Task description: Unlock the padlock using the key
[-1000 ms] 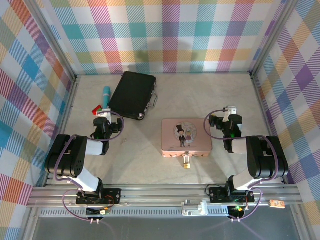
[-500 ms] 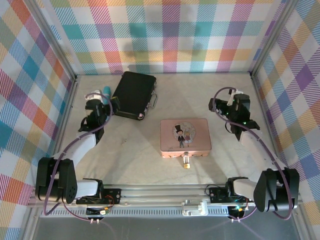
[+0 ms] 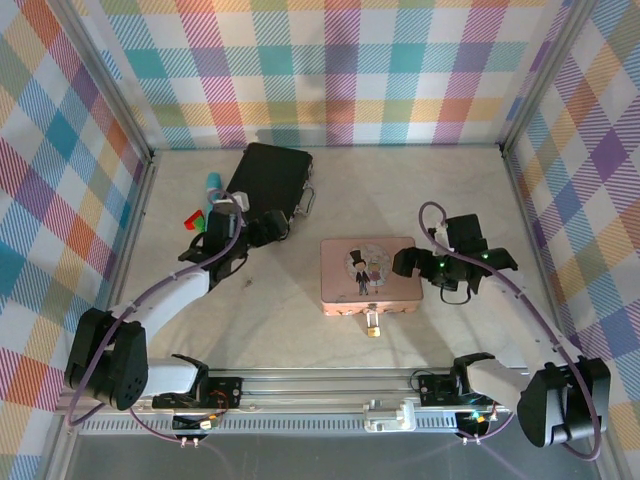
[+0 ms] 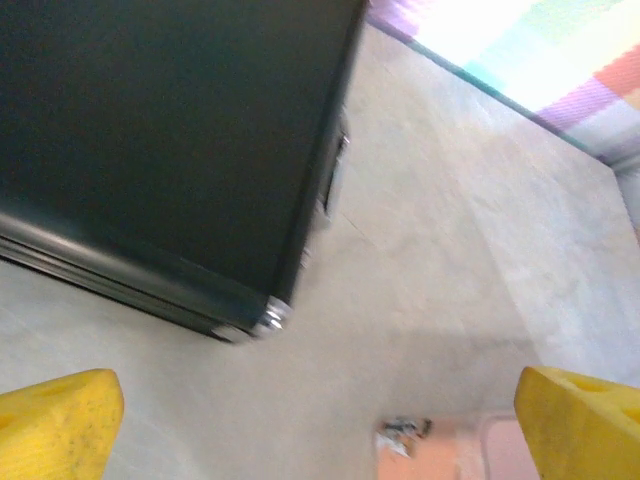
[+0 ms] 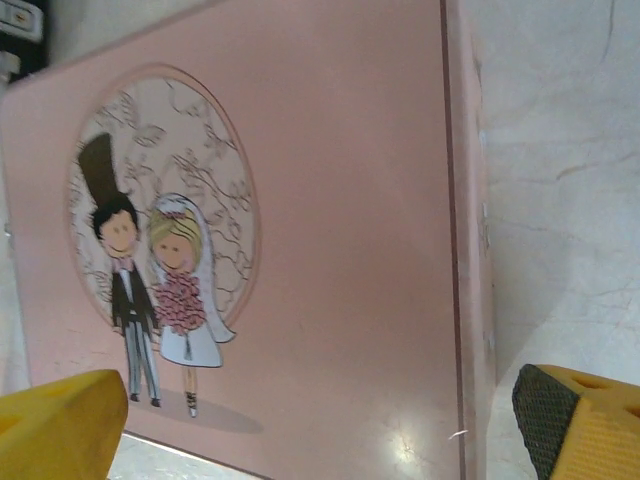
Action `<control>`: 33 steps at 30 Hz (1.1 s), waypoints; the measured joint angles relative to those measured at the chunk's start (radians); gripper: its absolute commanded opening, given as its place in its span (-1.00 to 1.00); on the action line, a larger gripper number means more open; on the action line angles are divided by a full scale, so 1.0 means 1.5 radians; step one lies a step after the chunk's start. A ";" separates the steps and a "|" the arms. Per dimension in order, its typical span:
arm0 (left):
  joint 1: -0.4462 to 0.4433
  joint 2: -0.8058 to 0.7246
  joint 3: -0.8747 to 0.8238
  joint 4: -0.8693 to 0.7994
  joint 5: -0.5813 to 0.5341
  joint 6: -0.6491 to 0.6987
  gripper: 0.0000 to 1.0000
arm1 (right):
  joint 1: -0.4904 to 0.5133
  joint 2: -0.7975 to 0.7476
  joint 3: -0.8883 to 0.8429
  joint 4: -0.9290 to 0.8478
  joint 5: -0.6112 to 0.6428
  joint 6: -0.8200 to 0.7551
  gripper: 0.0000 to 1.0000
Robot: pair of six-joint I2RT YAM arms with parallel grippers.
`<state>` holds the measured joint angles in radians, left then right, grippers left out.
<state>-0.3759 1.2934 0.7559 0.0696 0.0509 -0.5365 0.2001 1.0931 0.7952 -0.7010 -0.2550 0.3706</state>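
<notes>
The padlock (image 3: 372, 325) hangs at the tin's (image 3: 400, 285) front edge, lower centre, apparently locking it. The left pincer (image 4: 320, 425) and right pincer (image 5: 320, 425) gape wide, empty, ready to grasp.

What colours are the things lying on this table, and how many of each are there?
Black: 1, the flat black hard case
Pink: 1, the pink rectangular picture tin
Brass-gold: 1, the small brass-gold padlock
Teal: 1, the small teal cylinder
Red and green: 1, the small red-and-green piece
Total: 5
</notes>
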 measured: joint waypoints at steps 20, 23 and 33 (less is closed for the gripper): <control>-0.038 -0.038 -0.036 0.008 -0.027 -0.092 0.99 | 0.021 0.168 -0.038 0.226 -0.027 0.094 0.46; -0.040 -0.038 -0.036 0.013 -0.027 -0.102 0.99 | 0.025 0.187 -0.026 0.249 -0.015 0.113 0.42; -0.050 -0.025 -0.036 0.028 -0.024 -0.116 0.99 | 0.023 0.323 0.116 0.260 0.053 0.127 0.34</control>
<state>-0.4511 1.2552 0.7017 0.1112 0.0154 -0.7113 0.2348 1.5772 0.9691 -0.3103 -0.1757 0.5617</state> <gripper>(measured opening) 0.997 0.671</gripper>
